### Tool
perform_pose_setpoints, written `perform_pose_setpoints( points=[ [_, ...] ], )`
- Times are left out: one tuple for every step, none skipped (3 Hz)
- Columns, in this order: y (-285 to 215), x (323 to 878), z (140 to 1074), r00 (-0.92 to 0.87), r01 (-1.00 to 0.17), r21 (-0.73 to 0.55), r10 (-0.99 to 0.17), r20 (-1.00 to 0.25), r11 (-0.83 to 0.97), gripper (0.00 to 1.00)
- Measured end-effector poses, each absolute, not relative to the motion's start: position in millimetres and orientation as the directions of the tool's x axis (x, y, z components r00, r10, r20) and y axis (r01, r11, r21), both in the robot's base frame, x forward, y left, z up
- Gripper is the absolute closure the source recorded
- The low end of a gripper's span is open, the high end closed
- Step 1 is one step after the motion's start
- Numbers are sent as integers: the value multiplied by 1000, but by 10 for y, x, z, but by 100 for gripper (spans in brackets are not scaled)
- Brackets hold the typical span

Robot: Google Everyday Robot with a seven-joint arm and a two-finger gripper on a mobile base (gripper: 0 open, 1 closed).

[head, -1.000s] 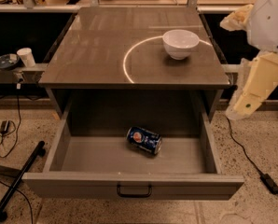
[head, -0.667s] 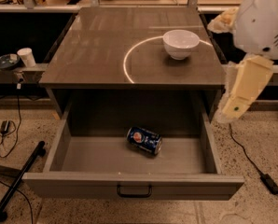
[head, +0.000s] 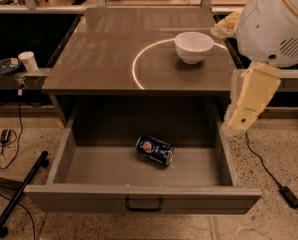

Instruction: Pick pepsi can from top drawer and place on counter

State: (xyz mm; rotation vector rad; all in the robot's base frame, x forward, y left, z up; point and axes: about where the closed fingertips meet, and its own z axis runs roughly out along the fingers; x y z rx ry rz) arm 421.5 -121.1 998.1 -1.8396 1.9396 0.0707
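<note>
Your cream gripper (head: 237, 125) hung just outside the right wall of the open grey-brown top drawer (head: 89, 195); its jaws were fully open. The dark blue pepsi can (head: 155, 150) lay inside.

You had warm, dim light from above. The counter (head: 114, 59) threw back a soft sheen at its far left, the top drawer (head: 89, 169) lay shadowed along its far wall, and the pincer (head: 237, 124), just right of the drawer, caught pale light.
</note>
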Motion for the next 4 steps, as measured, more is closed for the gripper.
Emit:
perform_pose_setpoints(
  points=[
    [-1071,4167,10040,25,-951,-296,-926,-378,95,0],
    [-811,4114,10075,73,-950,-307,-917,-392,55,0],
    [-811,4114,10075,73,-950,-307,-917,-392,55,0],
    [-721,4235,10080,96,-936,-350,-926,-366,41,0]
  ],
)
